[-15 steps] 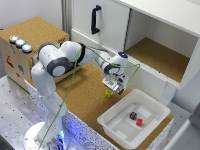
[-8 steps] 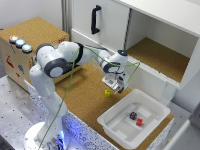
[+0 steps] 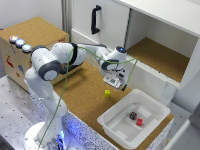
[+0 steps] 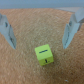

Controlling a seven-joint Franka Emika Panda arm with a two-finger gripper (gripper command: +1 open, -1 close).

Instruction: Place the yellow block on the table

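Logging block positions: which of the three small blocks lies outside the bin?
The yellow block, alone on the table beneath the open gripper; red and dark ones sit inside.

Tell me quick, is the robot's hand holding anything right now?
Hand: open, holding nothing; the yellow block sits on the table, apart from both fingers.

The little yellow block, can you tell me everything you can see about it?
The tiny bright yellow cube has smooth, plastic-looking sides and a small dark mark on its top face and another on one side. It sits flat on the cork-brown table, with nothing but the table touching it. The robot's gripper is open, its two grey fingers spread wide and clear of the cube. In the exterior view it lies just beside the white plastic bin, outside it.
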